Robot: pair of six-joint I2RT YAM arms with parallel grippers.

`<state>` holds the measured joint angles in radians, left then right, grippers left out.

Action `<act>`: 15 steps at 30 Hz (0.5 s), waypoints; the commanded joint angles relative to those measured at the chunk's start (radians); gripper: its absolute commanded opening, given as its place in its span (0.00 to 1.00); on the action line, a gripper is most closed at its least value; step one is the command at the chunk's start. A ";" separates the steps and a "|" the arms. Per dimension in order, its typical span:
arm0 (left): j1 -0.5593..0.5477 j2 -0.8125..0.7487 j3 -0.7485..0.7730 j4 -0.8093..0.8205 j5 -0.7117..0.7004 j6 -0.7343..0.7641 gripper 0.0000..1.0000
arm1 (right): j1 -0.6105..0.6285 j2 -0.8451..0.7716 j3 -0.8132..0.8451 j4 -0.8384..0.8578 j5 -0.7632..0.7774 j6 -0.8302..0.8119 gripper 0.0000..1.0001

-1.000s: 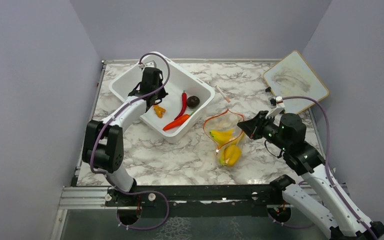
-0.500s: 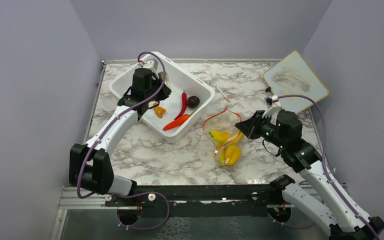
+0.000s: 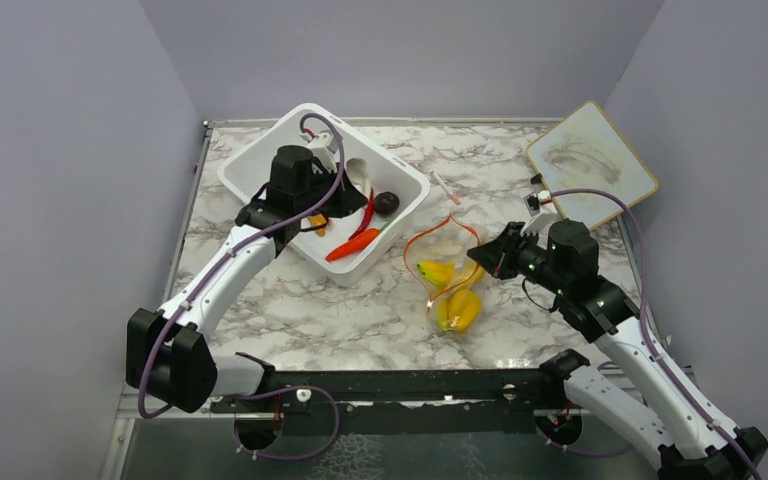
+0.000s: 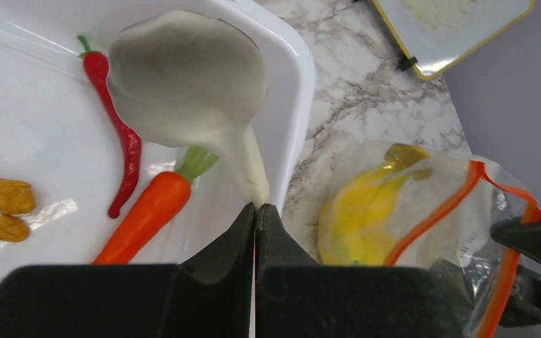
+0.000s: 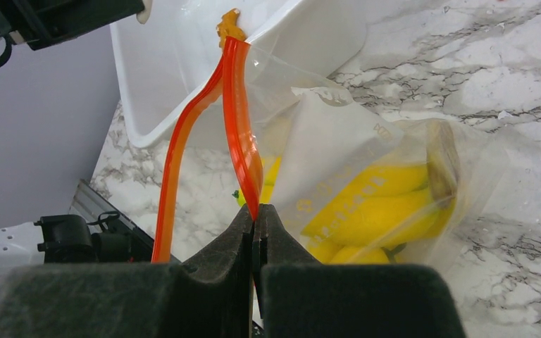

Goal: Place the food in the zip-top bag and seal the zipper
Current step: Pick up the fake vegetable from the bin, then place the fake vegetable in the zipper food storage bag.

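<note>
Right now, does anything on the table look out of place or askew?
The wood-framed whiteboard in the far right corner sits crooked, turned against the marble table's edges, with grey smudges on it. Nothing looks spilled or damaged.

One tub (image 3: 260, 143) sits far left, with one chili (image 3: 366, 212), one carrot (image 3: 353, 245), one brown fruit (image 3: 386, 203), one orange bit (image 4: 3, 195) and one white bulb (image 4: 187, 81). One bag (image 5: 338, 141) to its right holds one bunch of bananas and one pepper (image 3: 463, 310). One whiteboard (image 3: 590, 165) lies far right, one stick (image 3: 446, 187) between it and the tub.
</note>
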<state>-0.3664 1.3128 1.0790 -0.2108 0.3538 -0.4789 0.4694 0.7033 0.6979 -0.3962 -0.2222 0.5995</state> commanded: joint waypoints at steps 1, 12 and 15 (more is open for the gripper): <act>-0.079 -0.041 0.022 -0.013 0.074 0.041 0.00 | -0.002 0.012 -0.013 0.013 -0.026 0.005 0.01; -0.217 -0.048 0.059 -0.013 0.194 0.056 0.00 | -0.002 0.037 -0.008 0.023 -0.027 0.004 0.01; -0.241 -0.047 0.071 -0.011 0.268 0.061 0.00 | -0.002 0.041 -0.004 0.028 -0.034 0.003 0.01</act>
<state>-0.5793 1.2961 1.0946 -0.2214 0.4934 -0.4412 0.4694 0.7403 0.6971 -0.3954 -0.2272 0.6010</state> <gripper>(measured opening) 0.018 0.012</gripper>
